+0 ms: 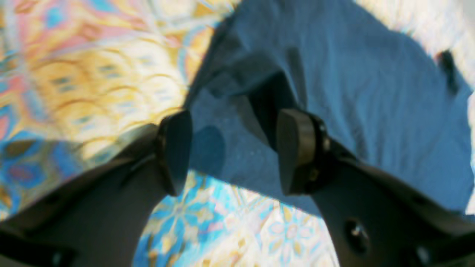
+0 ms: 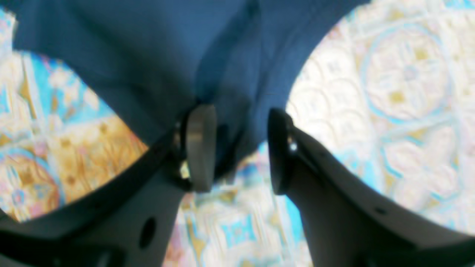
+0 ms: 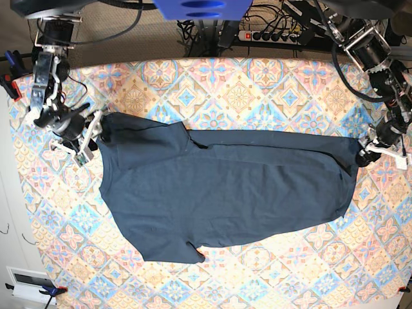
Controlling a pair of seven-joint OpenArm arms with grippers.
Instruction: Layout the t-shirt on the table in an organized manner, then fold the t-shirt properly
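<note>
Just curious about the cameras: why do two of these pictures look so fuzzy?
Left wrist view: t-shirt and table smeared, left pincer casts shadows on cloth. Right wrist view: similarly soft around the right pincer. Base view: sharp, evenly lit.

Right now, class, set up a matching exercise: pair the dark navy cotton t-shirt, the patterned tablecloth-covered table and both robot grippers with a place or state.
Column one:
1. dark navy cotton t-shirt
2. pastel diamond-patterned table
3. left gripper
4. right gripper

Column two:
A. open, at the shirt's edge on the base view's right
B. spread out flat
C. open, at the shirt's edge on the base view's left
D. lies under the shirt

Pairs: 1-B, 2-D, 3-A, 4-C
</note>
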